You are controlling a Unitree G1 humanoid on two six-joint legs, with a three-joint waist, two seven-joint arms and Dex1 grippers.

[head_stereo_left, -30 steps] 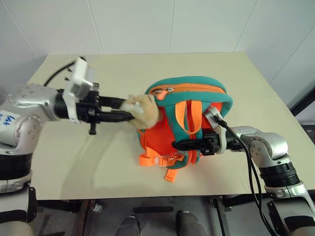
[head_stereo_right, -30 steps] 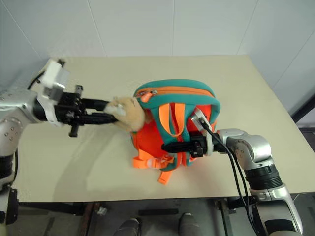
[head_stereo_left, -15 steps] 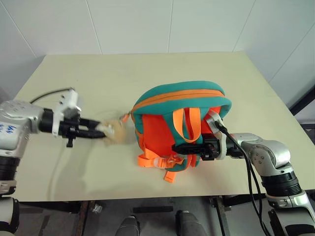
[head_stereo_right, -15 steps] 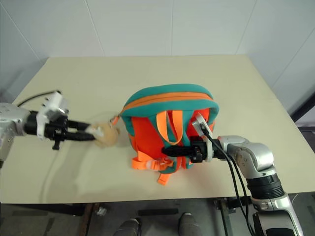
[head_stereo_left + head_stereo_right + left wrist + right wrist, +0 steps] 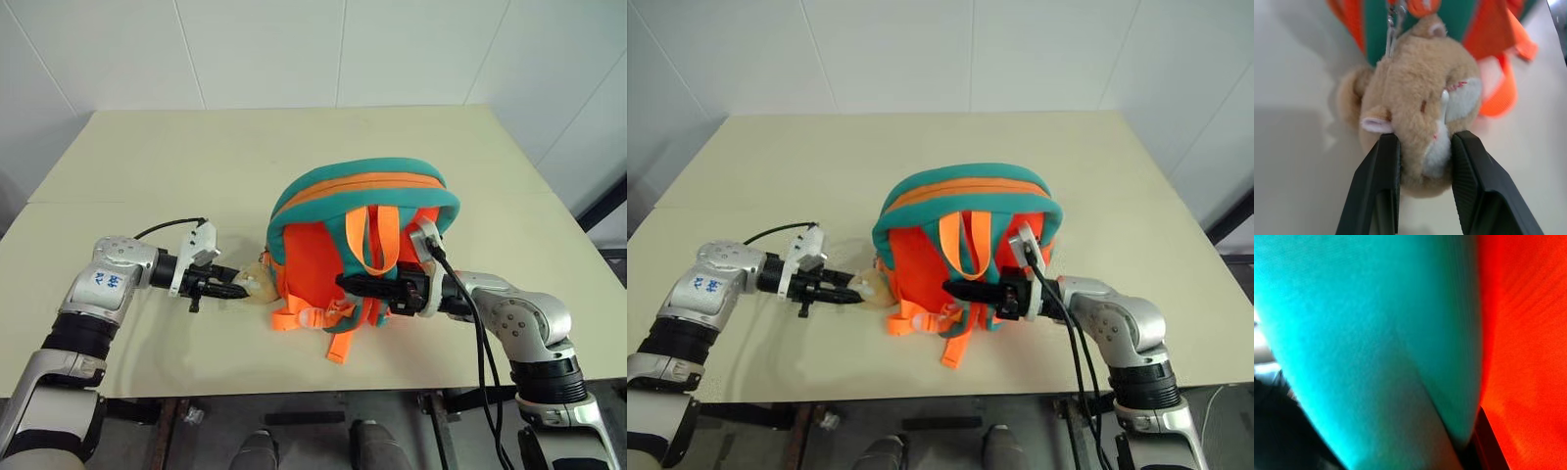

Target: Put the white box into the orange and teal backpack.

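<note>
Here my left gripper (image 5: 1422,147) has its jaws pinched on the plush toy (image 5: 1418,103) at the left foot of the orange and teal backpack (image 5: 323,255), which stands mid-table (image 5: 196,166). My right gripper (image 5: 345,284) has its jaws closed on a teal strap (image 5: 358,245).

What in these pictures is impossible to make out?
- Whether the white box is inside: the backpack is zipped along its top in both eye views.
- What the right gripper pinches: a strap covers its far finger; its wrist view shows teal fabric close up.
- The plush toy's underside, pressed against the table.
</note>
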